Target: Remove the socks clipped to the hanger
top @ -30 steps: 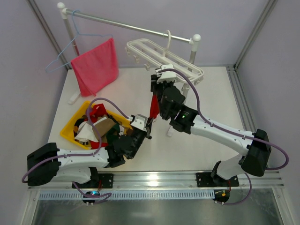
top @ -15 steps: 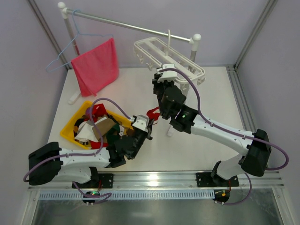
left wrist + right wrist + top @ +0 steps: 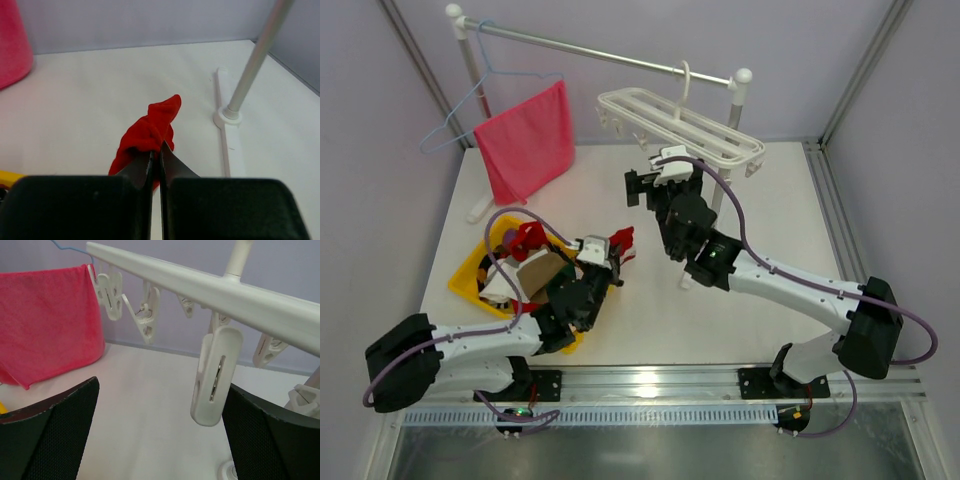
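The left gripper (image 3: 156, 152) pinches a red sock (image 3: 150, 125) at its fingertips. The right gripper (image 3: 162, 390) gapes empty under the hanger (image 3: 240, 292)

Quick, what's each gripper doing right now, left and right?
Left gripper: closed, holding the red sock.
Right gripper: open, holding nothing, just under a clip of the hanger.
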